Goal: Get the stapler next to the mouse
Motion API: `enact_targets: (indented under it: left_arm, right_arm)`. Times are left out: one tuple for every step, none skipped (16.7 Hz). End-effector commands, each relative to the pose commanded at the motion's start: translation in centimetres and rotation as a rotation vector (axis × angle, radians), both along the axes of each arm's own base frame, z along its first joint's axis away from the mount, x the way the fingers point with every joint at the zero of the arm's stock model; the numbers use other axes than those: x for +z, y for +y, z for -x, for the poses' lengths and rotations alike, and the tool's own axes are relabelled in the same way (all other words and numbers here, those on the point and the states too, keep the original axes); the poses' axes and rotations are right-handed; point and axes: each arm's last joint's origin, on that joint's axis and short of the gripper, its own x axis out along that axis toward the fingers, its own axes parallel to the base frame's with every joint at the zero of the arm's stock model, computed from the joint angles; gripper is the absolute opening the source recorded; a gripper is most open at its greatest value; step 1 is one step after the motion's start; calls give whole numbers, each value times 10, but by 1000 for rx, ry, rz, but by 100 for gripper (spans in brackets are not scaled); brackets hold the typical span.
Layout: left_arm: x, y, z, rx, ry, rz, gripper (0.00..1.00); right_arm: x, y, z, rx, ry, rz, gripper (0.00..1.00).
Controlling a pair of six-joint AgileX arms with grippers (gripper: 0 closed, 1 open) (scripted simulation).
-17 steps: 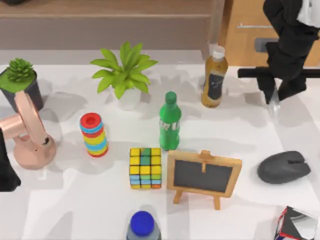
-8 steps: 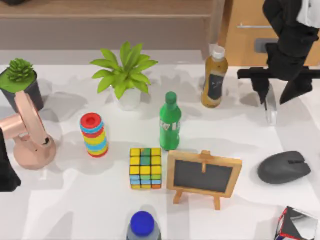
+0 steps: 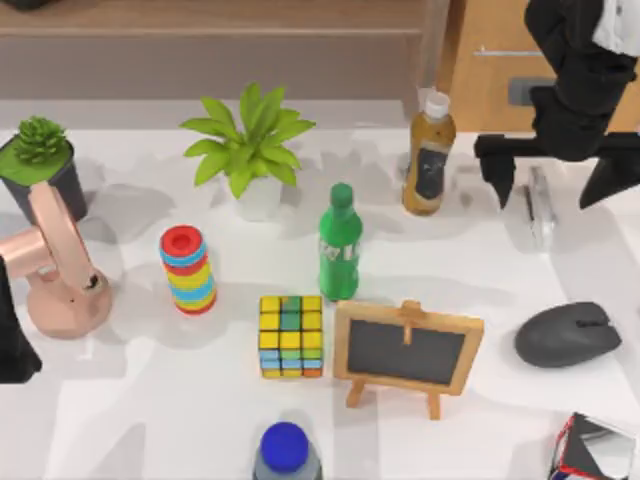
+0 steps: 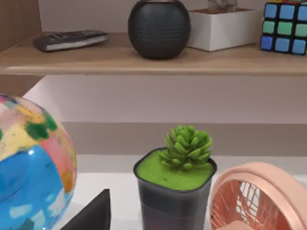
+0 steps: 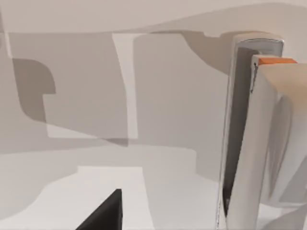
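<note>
The table (image 3: pixel 150 420) is pretty crowded, but the action is all along its right edge. The right arm hangs over the back-right corner, with the right gripper (image 3: pixel 556 183) spread wide, its two fingers standing well clear on either side of the stapler (image 3: pixel 540 208), so it's gripping nothing at the moment. The stapler is a pale, slim thing lying flat, long axis running front to back, near the right edge and behind the mouse (image 3: pixel 568 334), which sits closer to the front-right corner. There's a clear gap between them, so I wouldn't call them "next to" each other as they lie. Whichever way this goes, I can't say if the gripper is going in for a grab or coming off one. If it's a grab: line the fingers up square across the narrow width, come straight down around the middle of the body so it doesn't pivot, and close on the sides, not the springy top. The left gripper (image 4: pixel 91 215) is parked off the table's left edge, near the pink fan (image 3: pixel 55 265) and the succulent pot (image 3: pixel 40 165); can't tell about its jaws.
</note>
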Motion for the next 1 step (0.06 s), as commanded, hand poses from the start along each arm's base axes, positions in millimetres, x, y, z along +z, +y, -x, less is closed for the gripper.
enact_targets:
  left_arm:
    - [0,0,0,0,0,0,100]
  right_arm:
    - [0,0,0,0,0,0,100]
